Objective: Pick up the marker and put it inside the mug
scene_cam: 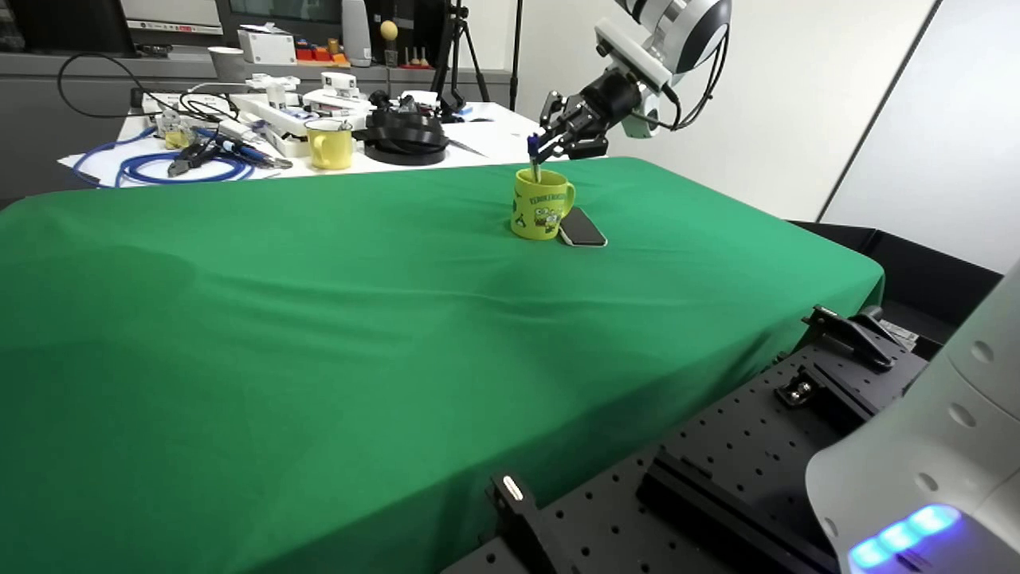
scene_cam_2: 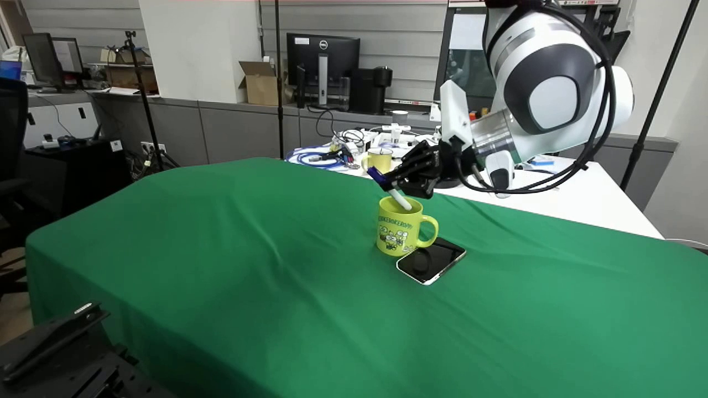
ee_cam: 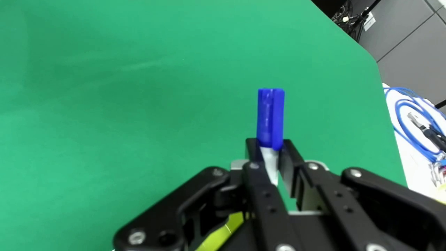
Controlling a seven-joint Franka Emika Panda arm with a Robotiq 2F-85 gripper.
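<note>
One green cloth [scene_cam_2: 276, 309], softly creased, spreads wide; beyond it a white tabletop [scene_cam_2: 592, 202] bears looped blue cable [ee_cam: 401, 122], grey panelling [scene_cam_2: 238, 138] behind. Squat mug [scene_cam_2: 392, 232], smooth yellow-green, cartoon-printed, upright just beside a flat dark-faced phone [scene_cam_2: 434, 260]. Black gripper [ee_cam: 270, 151] pinches the slim white marker [scene_cam_2: 399, 199] just below its ridged blue cap [ee_cam: 270, 118]; marker tilted, lower end at the mug's mouth.

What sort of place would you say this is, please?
Probably a robotics lab, perhaps within an office: the pictures show a robot arm, a perforated black plate and, in the background, a monitor.
</note>
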